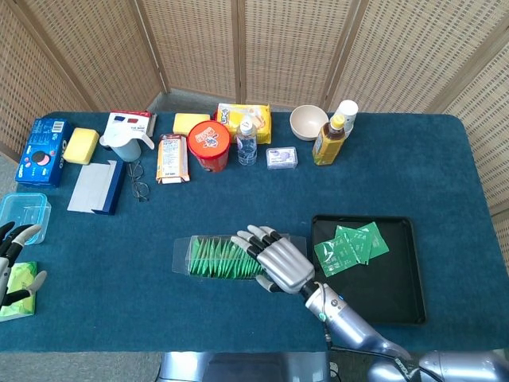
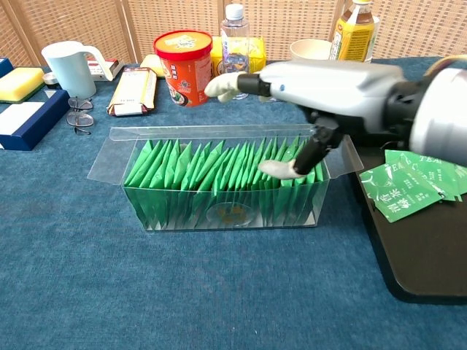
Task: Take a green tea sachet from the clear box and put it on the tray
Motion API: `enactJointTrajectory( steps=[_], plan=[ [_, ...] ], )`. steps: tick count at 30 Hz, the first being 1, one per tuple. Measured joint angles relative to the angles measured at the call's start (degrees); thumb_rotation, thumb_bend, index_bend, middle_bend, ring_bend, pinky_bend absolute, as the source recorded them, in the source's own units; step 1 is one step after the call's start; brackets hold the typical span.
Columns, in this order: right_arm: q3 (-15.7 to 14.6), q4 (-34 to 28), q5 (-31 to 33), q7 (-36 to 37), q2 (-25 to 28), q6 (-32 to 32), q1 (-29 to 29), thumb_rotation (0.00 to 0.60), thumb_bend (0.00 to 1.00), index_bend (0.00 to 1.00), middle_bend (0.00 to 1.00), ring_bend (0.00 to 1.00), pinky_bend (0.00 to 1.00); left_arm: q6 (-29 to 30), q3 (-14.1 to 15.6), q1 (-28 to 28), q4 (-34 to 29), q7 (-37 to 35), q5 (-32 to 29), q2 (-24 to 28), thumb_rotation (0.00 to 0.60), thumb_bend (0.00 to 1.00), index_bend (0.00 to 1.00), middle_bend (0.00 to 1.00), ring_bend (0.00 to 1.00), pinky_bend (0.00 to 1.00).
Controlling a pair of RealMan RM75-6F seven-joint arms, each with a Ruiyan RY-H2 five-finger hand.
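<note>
Chest view puts the clear box (image 2: 222, 182) at the centre of the frame, its flaps folded out and a tight row of green tea sachets (image 2: 219, 169) standing on edge inside it. The right hand (image 2: 314, 91) hangs over the right half of that row, fingers spread and holding nothing; its thumb (image 2: 281, 168) points down and reaches the tops of the sachets near the right end, while one fingertip (image 2: 219, 85) stretches toward the upper middle of the frame, above the box's far flap. At the right edge, just beside the box, lies the black tray (image 2: 419, 255) with several loose sachets (image 2: 408, 186) lying flat and overlapping on it.

In the head view the same box (image 1: 208, 256) sits in the lower middle, its right end covered by the right hand (image 1: 274, 261), and the tray (image 1: 398, 274) is immediately to the right. The left hand (image 1: 16, 267) shows at the lower left edge, well apart from the box, fingers apart and gripping nothing, next to a green packet (image 1: 22, 284) and a clear lidded container (image 1: 22, 213). Along the upper part of the table (image 1: 238, 199) stand a red cup (image 1: 209, 146), a water bottle (image 1: 247, 142), a cream bowl (image 1: 308, 122) and a yellow drink bottle (image 1: 329, 138).
</note>
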Motion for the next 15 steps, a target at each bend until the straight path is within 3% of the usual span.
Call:
enactJointTrajectory(
  steps=[7, 15],
  plan=[
    [1.72, 2.92, 4.82, -2.25, -2.15, -0.05, 3.13, 0.6, 0.38, 0.0, 0.0, 0.01, 0.13, 0.15, 0.12, 0.14, 0.55, -0.68, -0.12, -0.18, 0.6, 0.27, 0.13, 0.16, 0.07, 0.25],
    [4.0, 3.67, 9.33, -3.86, -0.57, 0.26, 5.62, 0.6, 0.38, 0.0, 0.01, 0.02, 0.13, -0.2, 0.21, -0.04, 0.97, -0.99, -0.2, -0.53, 0.6, 0.27, 0.13, 0.16, 0.07, 0.25]
  ],
)
